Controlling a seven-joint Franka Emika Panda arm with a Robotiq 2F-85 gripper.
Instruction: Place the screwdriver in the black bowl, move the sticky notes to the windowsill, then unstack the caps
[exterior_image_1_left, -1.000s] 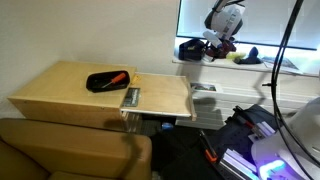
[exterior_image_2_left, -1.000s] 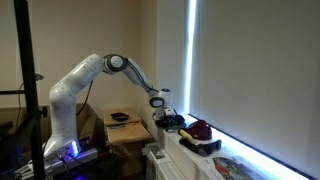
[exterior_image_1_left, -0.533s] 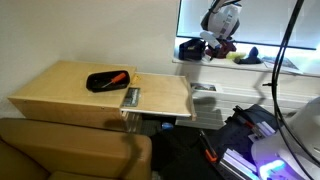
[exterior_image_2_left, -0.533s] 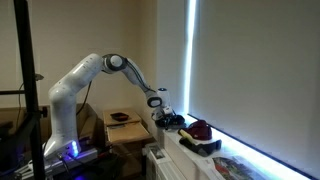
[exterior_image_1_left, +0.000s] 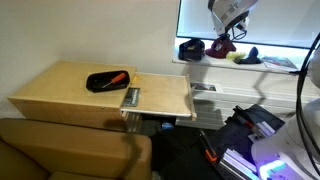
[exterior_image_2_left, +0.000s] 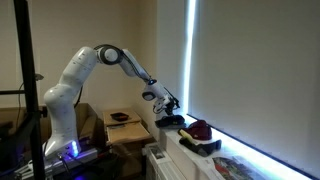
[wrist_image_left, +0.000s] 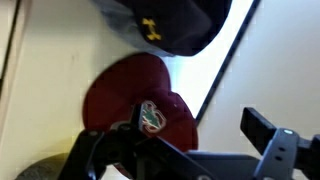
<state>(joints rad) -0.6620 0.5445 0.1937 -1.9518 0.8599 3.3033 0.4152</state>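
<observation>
Rising since a second ago, your gripper (exterior_image_1_left: 232, 26) now hangs above the windowsill (exterior_image_1_left: 205, 65) instead of low over the caps, with its jaws spread wide and nothing between them. That lift uncovers more of the red cap (exterior_image_1_left: 222, 46), which the gripper partly hid before. The dark cap (exterior_image_1_left: 191, 48) has not moved.

Both caps sit unstacked on the windowsill, side by side. In the wrist view the dark cap (wrist_image_left: 165, 25) shows a small yellow logo and the red cap (wrist_image_left: 140, 100) a pale emblem on its front. You cannot tell whether the two touch.

Farther along the windowsill, past the red cap, a soft, curved thing shows as a small yellow patch. Well away from the windowsill, on the counter (exterior_image_1_left: 60, 95), the orange-handled screwdriver (exterior_image_1_left: 114, 77) lies in the bowl (exterior_image_1_left: 98, 84).
</observation>
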